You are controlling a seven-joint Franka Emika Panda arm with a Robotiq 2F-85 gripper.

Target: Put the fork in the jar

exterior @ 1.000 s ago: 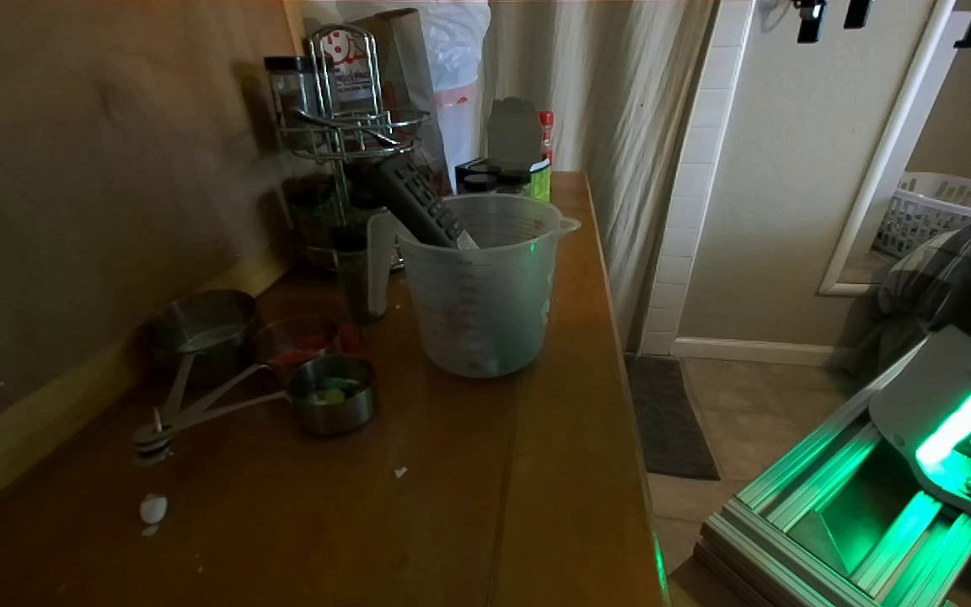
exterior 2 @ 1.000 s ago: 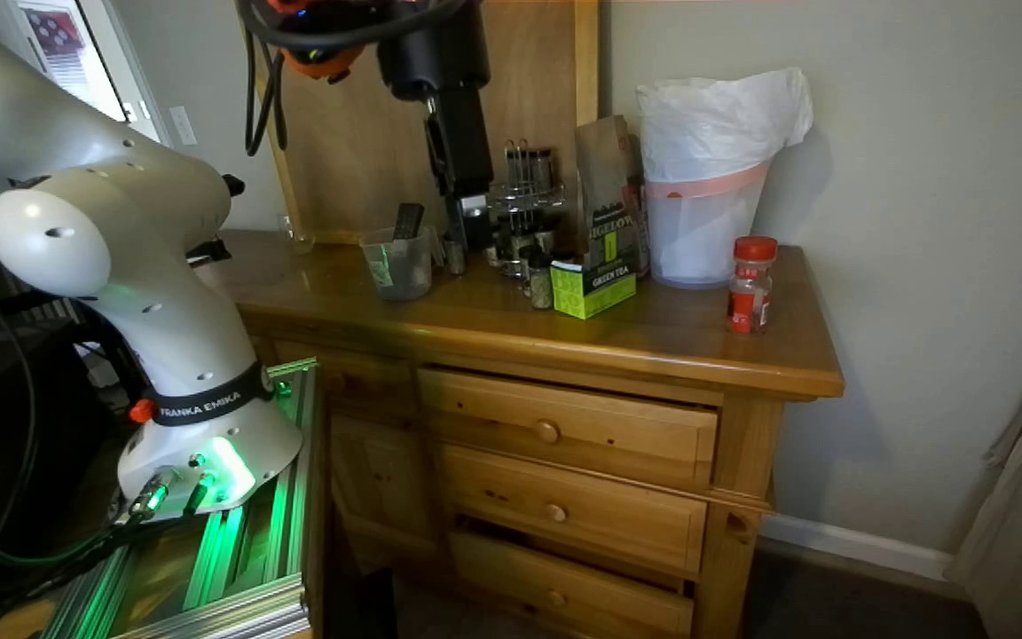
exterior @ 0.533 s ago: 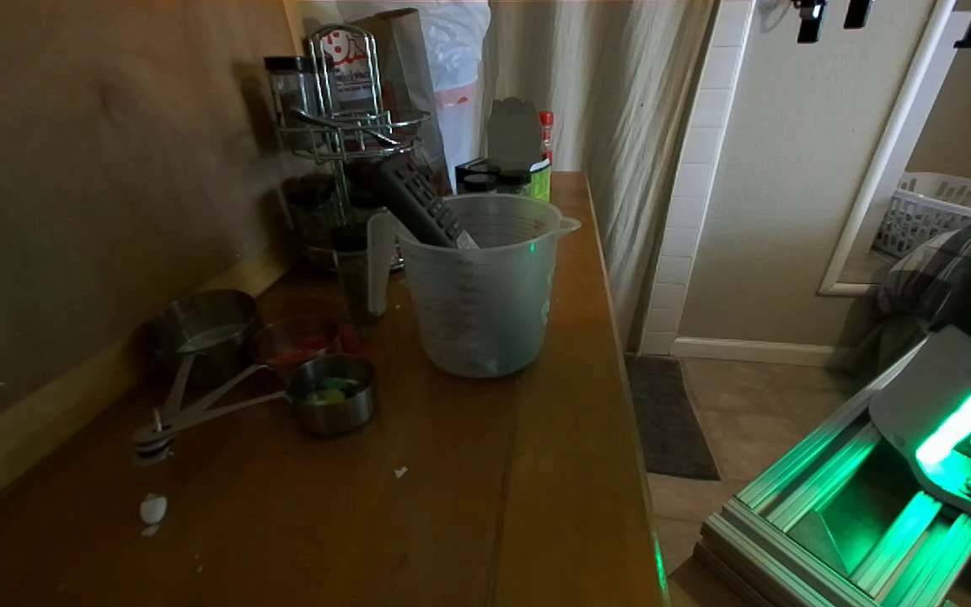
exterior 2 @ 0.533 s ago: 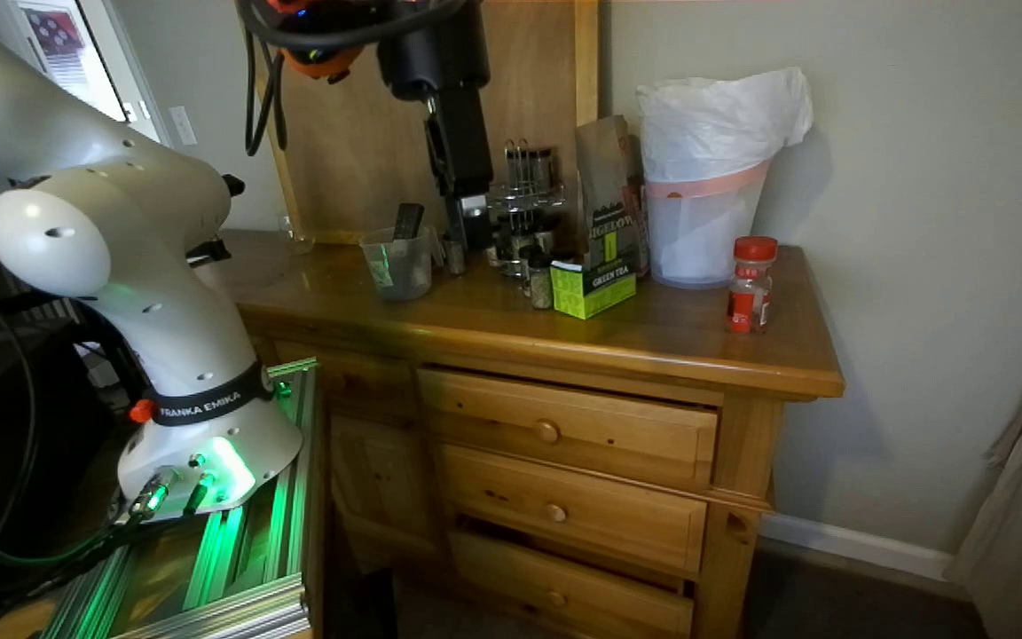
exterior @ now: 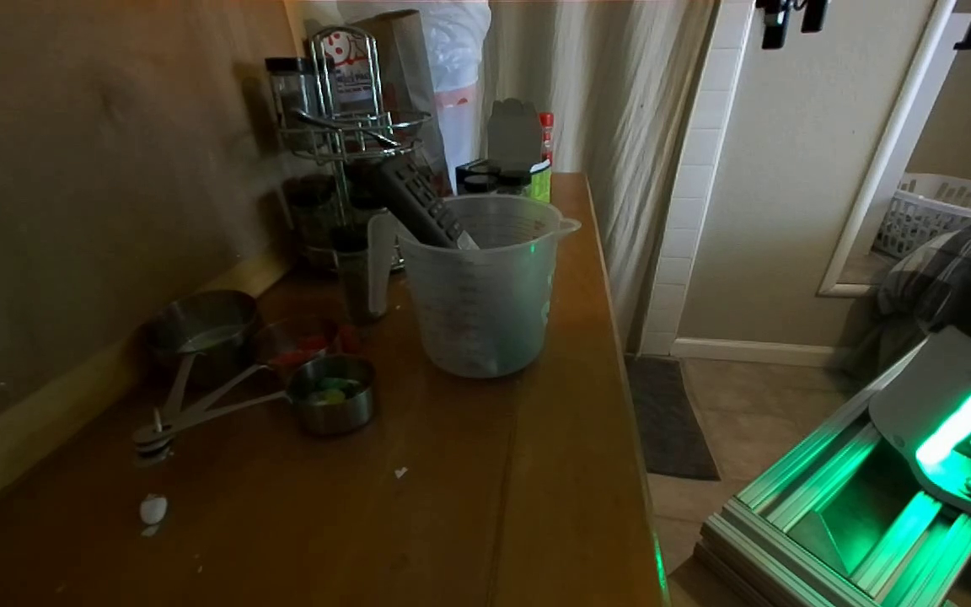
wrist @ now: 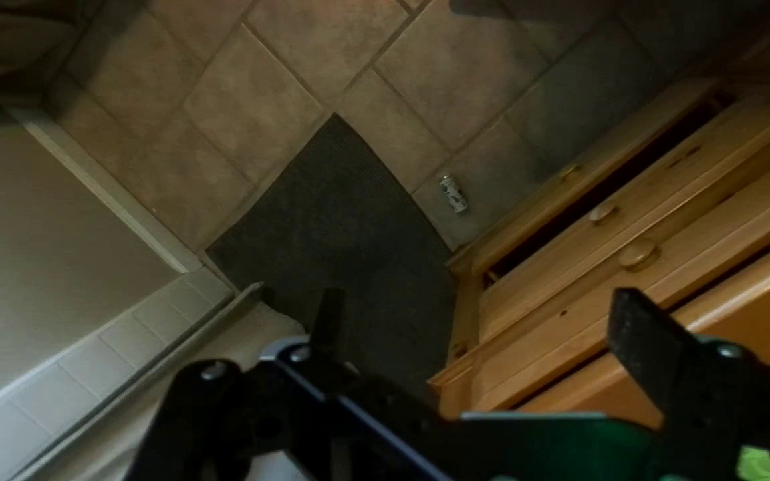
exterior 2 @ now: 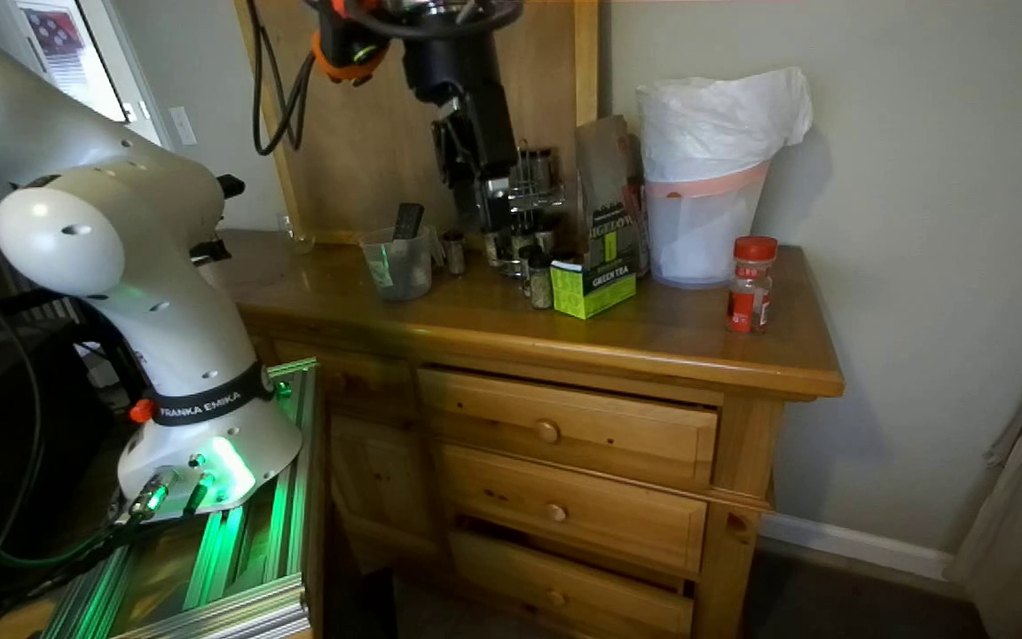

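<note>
Well, my hand (wrist: 478, 297) is held up in the air with its two fingers (wrist: 642, 334) spread wide apart, the drawer fronts (wrist: 692, 229) and a dark mat (wrist: 358, 227) showing through the gap in the wrist view. In an exterior view my hand (exterior 2: 484, 209) points down at a slight slant, tilting toward the right of the picture. In an exterior view just the fingers (exterior: 775, 29) show, high at the top edge, to the right of the counter (exterior: 452, 539). My white arm (exterior 2: 156, 222) rises from a green-lit base (exterior 2: 209, 453), bends at a big rounded joint and leaves the picture at the upper left.

Along the counter, nearest in an exterior view, metal cups (exterior: 342, 413) stand with their handles gathered at one end. Past them, and visible in both exterior views, is the jar (exterior: 485, 320), upright, whitish and wide-mouthed, well apart from my hand. A dark remote-like object (exterior: 414, 202) slants up out of its mouth, leaning on the rim on the handle's side. A slim bottle (exterior: 361, 282) stands just beside that handle.

Behind the jar is a wire rack (exterior: 351, 157); in an exterior view my hand partly covers it. Beyond come a green tea box (exterior 2: 595, 293), a brown bag (exterior 2: 600, 177), a red-capped shaker (exterior 2: 746, 306) and a lined bin (exterior 2: 697, 248). Farthest below me, in the wrist view, floor tiles (wrist: 278, 100) spread past the mat, and near it lies a small patterned cylinder (wrist: 453, 194) that I cannot make out.
</note>
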